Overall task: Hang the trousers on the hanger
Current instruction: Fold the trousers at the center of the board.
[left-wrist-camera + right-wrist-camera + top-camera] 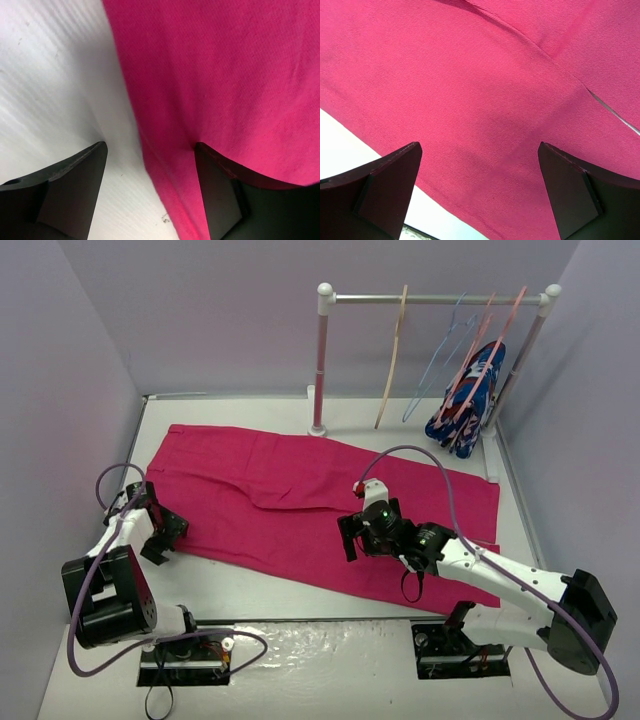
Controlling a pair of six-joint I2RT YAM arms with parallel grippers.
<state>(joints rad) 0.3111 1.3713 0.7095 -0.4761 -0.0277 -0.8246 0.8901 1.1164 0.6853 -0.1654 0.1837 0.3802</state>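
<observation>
White tabletop point(250, 590) between pale lilac walls, seen from above: the trousers point(300, 505) lie spread flat across the middle of it, reaching from the left side almost to the right wall. The hanger point(392, 355) hangs by its hook on a white rail point(430, 300) at the back, well apart from the cloth, beside a blue wire hanger point(438, 360), salmon-pink hangers point(482, 345) and a blue patterned garment point(468, 400). The left gripper point(165, 540) sits low at the near left edge of the trousers, and the right gripper point(352, 538) is poised over their right half. From the left wrist, the jaws stand apart and clamp nothing: one finger point(75, 185) is over bare table, while the other point(215, 195) is over the pink cloth, just inside its edge. From the right wrist, both fingers point(385, 185) are spread wide and released above the pink cloth, where a seam runs diagonally. A sliver of white table shows at lower left, and whether the tips touch the fabric cannot be told
</observation>
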